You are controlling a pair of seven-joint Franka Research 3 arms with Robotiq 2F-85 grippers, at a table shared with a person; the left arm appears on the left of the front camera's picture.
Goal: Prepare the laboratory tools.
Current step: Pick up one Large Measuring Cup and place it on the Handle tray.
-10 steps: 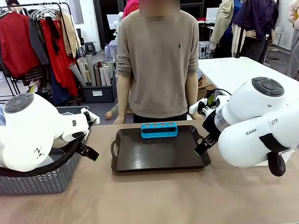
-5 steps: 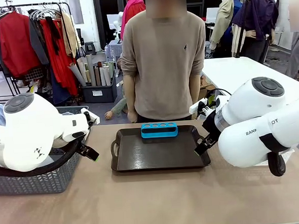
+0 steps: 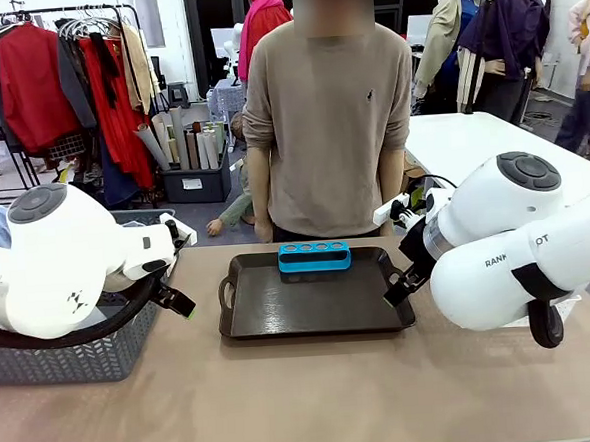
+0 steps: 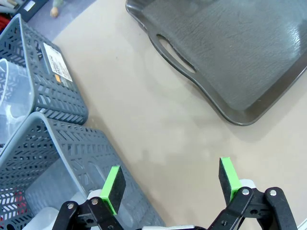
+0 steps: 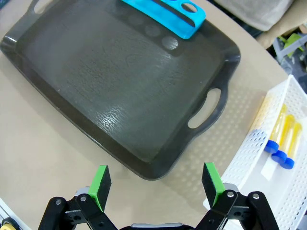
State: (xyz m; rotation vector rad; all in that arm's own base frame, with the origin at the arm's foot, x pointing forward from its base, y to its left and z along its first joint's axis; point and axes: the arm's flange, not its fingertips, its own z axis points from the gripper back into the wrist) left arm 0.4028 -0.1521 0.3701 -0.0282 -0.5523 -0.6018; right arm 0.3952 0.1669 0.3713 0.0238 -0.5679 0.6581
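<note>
Hovering over the tan counter (image 3: 306, 401), the left gripper (image 4: 171, 179) has its fingers released and empty, beside two grey baskets (image 4: 62, 103). A clear plastic vessel (image 4: 12, 91) sits in the farther one. The right gripper (image 5: 156, 182) is likewise spread wide and holds nothing, above a corner of the dark tray (image 5: 110, 81). A blue tube rack (image 5: 168, 14) stands at the tray's far edge. Amber-yellow tubes with blue caps (image 5: 283, 136) lie in a white perforated basket (image 5: 249, 153) just beside the tray. A person (image 3: 328, 109) stands across the counter.
</note>
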